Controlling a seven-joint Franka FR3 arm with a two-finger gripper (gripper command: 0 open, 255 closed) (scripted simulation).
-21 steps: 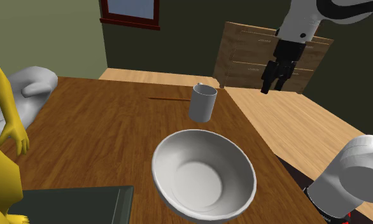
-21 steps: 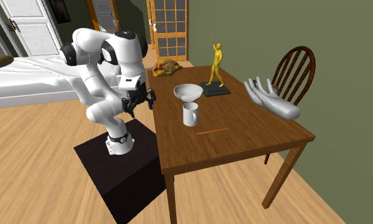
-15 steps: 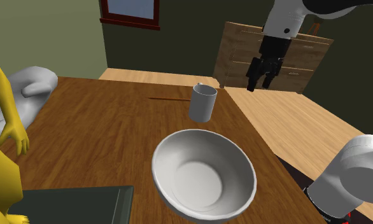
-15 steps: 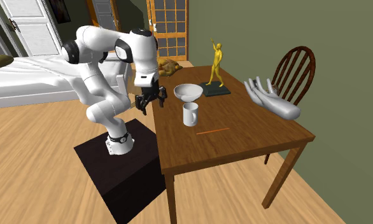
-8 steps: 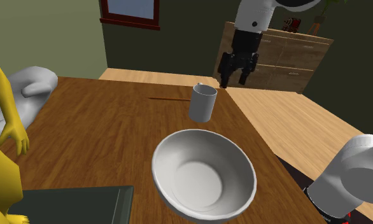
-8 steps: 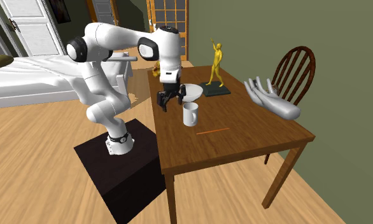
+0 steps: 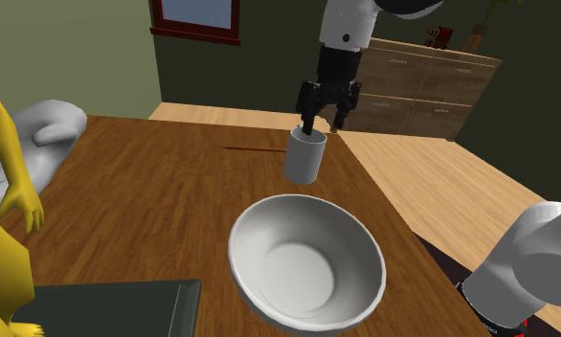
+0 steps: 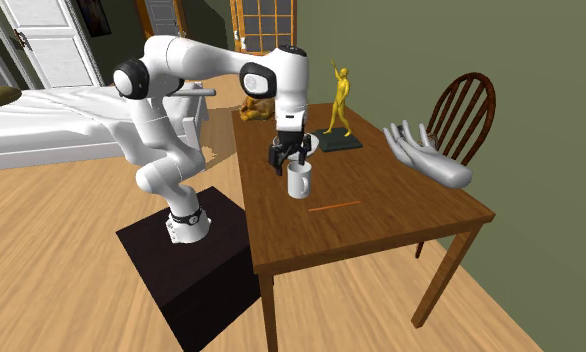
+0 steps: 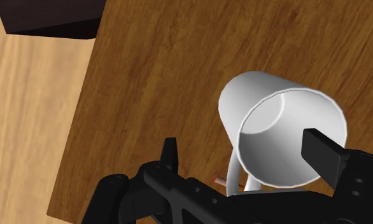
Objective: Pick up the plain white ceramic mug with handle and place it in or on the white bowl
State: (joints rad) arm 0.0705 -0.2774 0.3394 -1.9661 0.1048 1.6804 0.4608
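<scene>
A plain white mug [image 7: 304, 157] stands upright on the wooden table [image 7: 164, 201], its handle turned toward the far side. Just nearer the stand sits the wide white bowl [image 7: 305, 260], with nothing in it. My black gripper [image 7: 323, 122] hangs open, pointing down, close above the mug's rim. In the wrist view the mug [image 9: 274, 127] lies below the open gripper [image 9: 247, 156]; one finger [image 9: 325, 153] overlaps the rim and the other stands off to the side. In the second exterior view the gripper [image 8: 290, 165] hovers over the mug [image 8: 299, 182].
A yellow figurine [image 7: 6, 182] on a dark base [image 7: 116, 304] and a grey hand sculpture [image 7: 41, 134] stand along the shoulder view's left. A thin red stick [image 7: 250, 148] lies beyond the mug. A chair [image 8: 463, 108] stands at the table's far side.
The arm has swung from beyond the table's edge toward the shoulder view's left, and the gripper now hangs over the mug. Mug and bowl have stayed put.
</scene>
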